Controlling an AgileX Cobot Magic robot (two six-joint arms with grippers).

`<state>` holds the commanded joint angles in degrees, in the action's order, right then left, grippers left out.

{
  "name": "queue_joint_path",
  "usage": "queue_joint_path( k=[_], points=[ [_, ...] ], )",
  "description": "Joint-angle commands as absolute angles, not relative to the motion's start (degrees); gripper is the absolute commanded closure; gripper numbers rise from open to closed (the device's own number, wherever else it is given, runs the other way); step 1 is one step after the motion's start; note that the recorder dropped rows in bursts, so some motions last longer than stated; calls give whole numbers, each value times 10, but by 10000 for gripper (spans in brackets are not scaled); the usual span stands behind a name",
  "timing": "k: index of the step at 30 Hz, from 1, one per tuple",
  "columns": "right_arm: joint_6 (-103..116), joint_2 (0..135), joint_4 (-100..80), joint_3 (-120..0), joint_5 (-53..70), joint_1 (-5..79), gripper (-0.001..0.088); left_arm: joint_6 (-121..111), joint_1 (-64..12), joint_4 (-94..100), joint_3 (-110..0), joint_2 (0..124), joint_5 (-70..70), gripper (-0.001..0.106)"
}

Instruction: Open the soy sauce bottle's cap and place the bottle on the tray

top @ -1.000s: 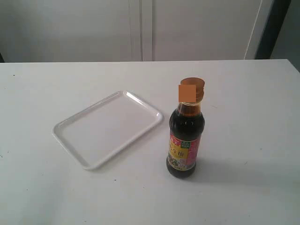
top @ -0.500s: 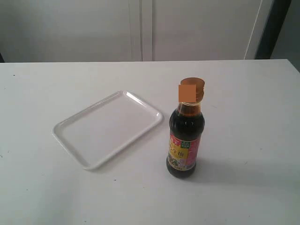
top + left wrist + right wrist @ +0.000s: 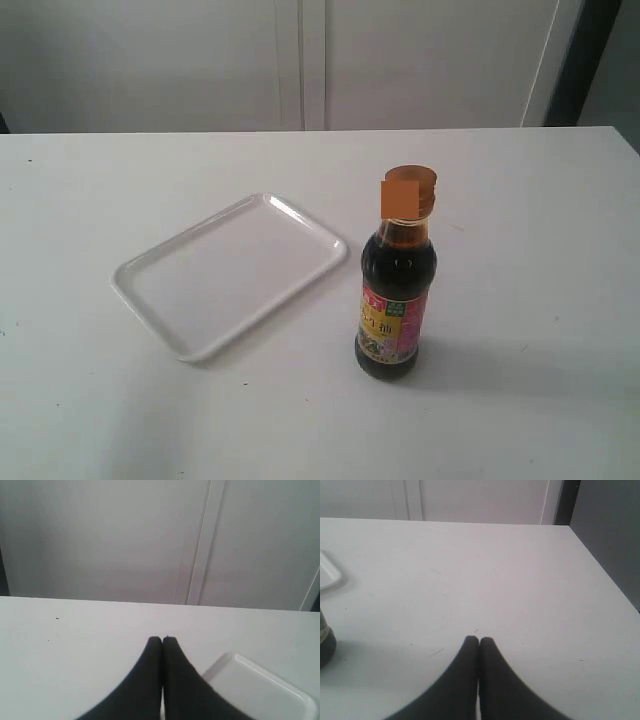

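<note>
The soy sauce bottle (image 3: 396, 300) stands upright on the white table, right of centre, its golden-orange cap (image 3: 409, 192) down on the neck. To its left lies the white tray (image 3: 230, 272), nothing on it. Neither arm shows in the exterior view. My left gripper (image 3: 162, 640) is shut and holds nothing, its black fingers pressed together over the table, with a corner of the tray (image 3: 260, 690) beside them. My right gripper (image 3: 479, 640) is likewise shut on nothing above bare tabletop; the bottle's base (image 3: 326, 647) sits at the edge of that view.
The white table (image 3: 520, 200) stretches back to a pale panelled wall (image 3: 300, 60). Its right edge (image 3: 600, 570) drops off to a dark floor in the right wrist view.
</note>
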<state>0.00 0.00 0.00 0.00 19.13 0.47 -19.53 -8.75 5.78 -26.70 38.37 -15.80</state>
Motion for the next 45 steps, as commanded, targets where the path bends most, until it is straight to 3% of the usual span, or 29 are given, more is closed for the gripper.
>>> queue_joint_path(
  k=[9, 22, 28, 35, 45],
  points=[
    [0, 0, 0, 0, 191, 5, 868, -497, -87, 379, -287, 477, -333, 1053],
    [0, 0, 0, 0, 191, 5, 868, -575, -87, 581, -288, 563, -575, 1053],
    [0, 0, 0, 0, 191, 5, 868, -600, -95, 625, -288, 594, -601, 1053],
    [0, 0, 0, 0, 191, 5, 868, -605, -175, 656, -326, 629, -548, 1053],
    [0, 0, 0, 0, 191, 5, 868, -600, -253, 665, -341, 682, -585, 1053]
  ],
)
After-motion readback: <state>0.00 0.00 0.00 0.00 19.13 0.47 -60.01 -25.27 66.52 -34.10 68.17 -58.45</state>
